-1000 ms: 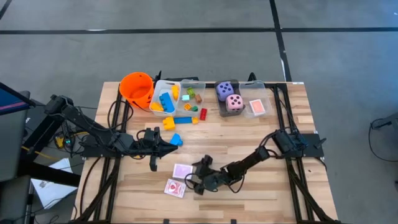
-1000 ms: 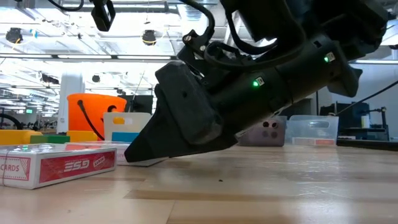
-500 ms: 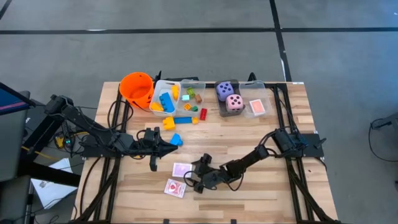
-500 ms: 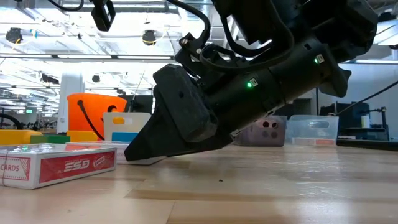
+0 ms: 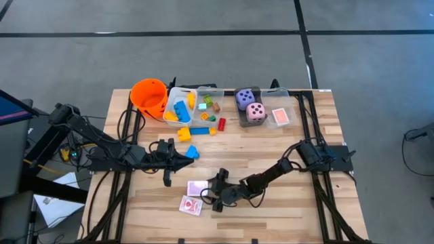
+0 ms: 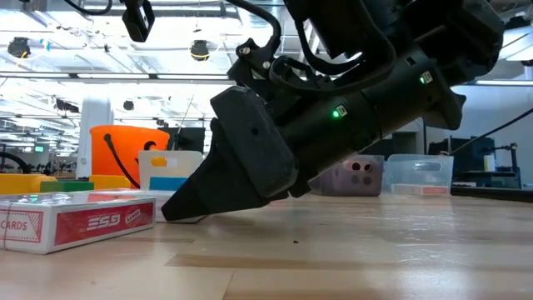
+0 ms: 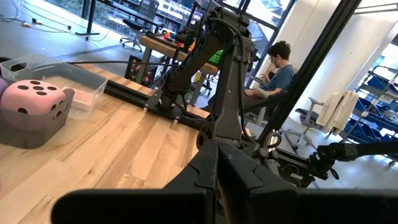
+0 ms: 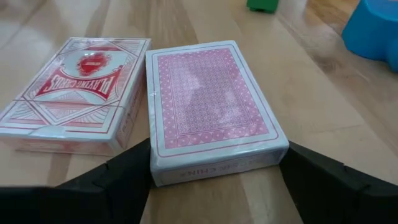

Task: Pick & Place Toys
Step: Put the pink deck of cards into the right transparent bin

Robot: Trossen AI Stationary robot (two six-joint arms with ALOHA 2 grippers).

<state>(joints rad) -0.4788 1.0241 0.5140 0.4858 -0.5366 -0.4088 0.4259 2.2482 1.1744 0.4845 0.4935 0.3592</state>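
Two red-patterned packs of playing cards lie flat on the table's near middle: one back-up pack [image 8: 211,118] [image 5: 198,187] and one with its printed face up [image 8: 74,112] [image 5: 190,205]. My right gripper [image 5: 209,195] [image 8: 217,171] is low over the table, open, with one finger on each side of the back-up pack's near end. My left gripper [image 5: 182,160] is shut and empty beside a loose blue block [image 5: 192,152]. A purple die [image 5: 245,98] and a pink die [image 5: 255,112] sit in a clear bin. My right gripper comes in slanting down from the table's right, its fingers [image 8: 124,177] standing by the two long sides of the back-up pack at its near end [image 8: 217,163]. I cannot tell whether they touch it. The pack lies flat on the table.
An orange bucket [image 5: 149,95] and clear bins [image 5: 180,108] with blocks, dice and another card pack [image 5: 280,117] line the far edge. Loose yellow [image 5: 184,133], blue [image 5: 201,131] and red [image 5: 222,124] blocks lie before them. A person sits beyond the table [image 7: 280,68].
My right gripper has gone a little toward the table's left edge, staying low, so its fingertips now reach along the back-up card pack.
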